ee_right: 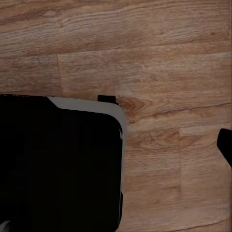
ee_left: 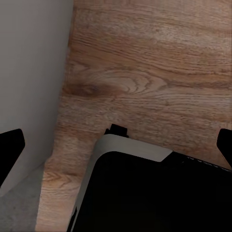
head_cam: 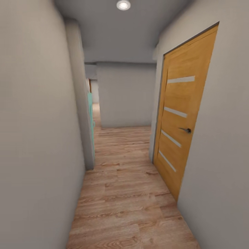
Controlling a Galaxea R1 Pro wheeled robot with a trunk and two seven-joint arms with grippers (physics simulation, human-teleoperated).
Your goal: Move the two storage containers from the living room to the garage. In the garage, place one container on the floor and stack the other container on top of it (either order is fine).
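Note:
I am in a narrow corridor with light wood-plank flooring (head_cam: pixel 128 193); the two storage containers are out of view. In the left wrist view my left gripper (ee_left: pixel 116 147) hangs over the planks, its two black fingertips (ee_left: pixel 10 145) far apart at the picture's edges with nothing between them. In the right wrist view one black fingertip (ee_right: pixel 226 145) of my right gripper (ee_right: pixel 113 154) shows at the edge, spread wide, also with nothing held. Under both grippers lies my own dark base with its pale rim (ee_left: pixel 130 147).
A shut orange wooden door (head_cam: pixel 180 124) with pale slats and a dark handle lines the right wall. A grey wall (head_cam: pixel 34 138) runs close on the left, with a teal panel (head_cam: pixel 90 114) further along. The corridor ends at a grey wall (head_cam: pixel 126 93), with an opening to its left.

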